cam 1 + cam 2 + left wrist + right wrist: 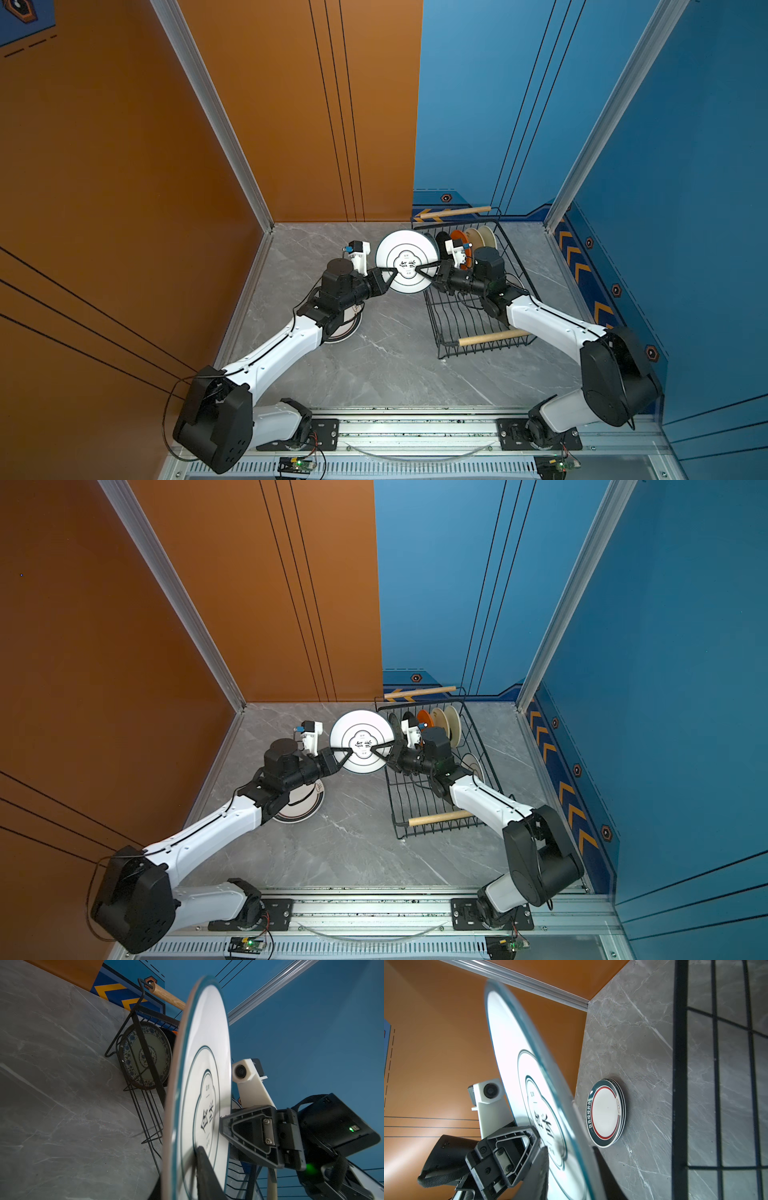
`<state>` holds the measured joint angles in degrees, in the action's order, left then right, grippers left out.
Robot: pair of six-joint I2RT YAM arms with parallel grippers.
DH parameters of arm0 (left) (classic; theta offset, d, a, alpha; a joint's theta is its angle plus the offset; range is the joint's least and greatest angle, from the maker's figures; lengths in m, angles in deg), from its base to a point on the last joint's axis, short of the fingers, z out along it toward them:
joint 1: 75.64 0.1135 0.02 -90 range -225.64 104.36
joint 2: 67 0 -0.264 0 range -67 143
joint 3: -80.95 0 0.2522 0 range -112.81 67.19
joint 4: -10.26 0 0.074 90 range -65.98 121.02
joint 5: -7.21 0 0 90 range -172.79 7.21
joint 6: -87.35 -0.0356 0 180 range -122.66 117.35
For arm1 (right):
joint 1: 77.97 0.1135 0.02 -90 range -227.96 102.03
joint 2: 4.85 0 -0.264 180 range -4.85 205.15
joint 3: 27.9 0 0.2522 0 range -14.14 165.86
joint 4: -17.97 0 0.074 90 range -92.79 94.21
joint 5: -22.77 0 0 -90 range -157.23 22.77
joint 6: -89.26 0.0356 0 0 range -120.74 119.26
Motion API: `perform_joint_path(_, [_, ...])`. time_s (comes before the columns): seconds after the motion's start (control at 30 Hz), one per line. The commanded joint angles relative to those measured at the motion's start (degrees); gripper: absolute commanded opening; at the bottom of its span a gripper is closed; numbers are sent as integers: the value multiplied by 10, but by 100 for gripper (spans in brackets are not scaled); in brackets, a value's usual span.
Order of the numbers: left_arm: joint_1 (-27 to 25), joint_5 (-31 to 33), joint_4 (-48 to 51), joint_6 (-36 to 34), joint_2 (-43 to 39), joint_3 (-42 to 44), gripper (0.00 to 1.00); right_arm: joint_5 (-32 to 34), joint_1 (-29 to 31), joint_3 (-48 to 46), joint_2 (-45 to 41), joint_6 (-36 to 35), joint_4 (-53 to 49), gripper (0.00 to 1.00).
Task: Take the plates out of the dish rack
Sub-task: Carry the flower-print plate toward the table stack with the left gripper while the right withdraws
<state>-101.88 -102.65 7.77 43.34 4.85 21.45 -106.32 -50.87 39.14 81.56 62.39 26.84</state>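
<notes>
I see left gripper (395, 271) clamped on white plate (405, 249). Right gripper (417, 269) straddles opposite rim, grip unclear. Dish rack (486, 337) just behind right gripper.

Grey marble tabletop (382, 365), orange wall (104, 166), blue wall (478, 104), aluminium rail in front (415, 432)

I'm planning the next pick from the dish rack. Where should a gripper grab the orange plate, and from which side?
Take the orange plate by its top rim, coming straight down from above. It stands on edge in the dish rack, with a black plate and a cream plate close on either side, so only the upper rim looks reachable; one finger on each face.
</notes>
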Motion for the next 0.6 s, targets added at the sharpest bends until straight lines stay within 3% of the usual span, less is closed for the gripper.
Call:
perform_joint_path(0.0, [18,3,28,-7,-12,17,14,-20,5,29,0,6,65,47])
perform_joint_path(0.2, [48,9,94,-18,-59,20,10,-37,-8,51,17,-11,41,71])
perform_joint_path(0.3, [75,21,149,-29,-95,21,9,-27,-15,76,3,-87,-71,78])
perform_joint_path(0.4, [112,41,212,-33,-131,26,9,31,-16,119,-25,-212,-246,83])
perform_joint_path(0.57, [190,60,323,-37,-171,28,10,191,-14,183,-69,-372,-469,93])
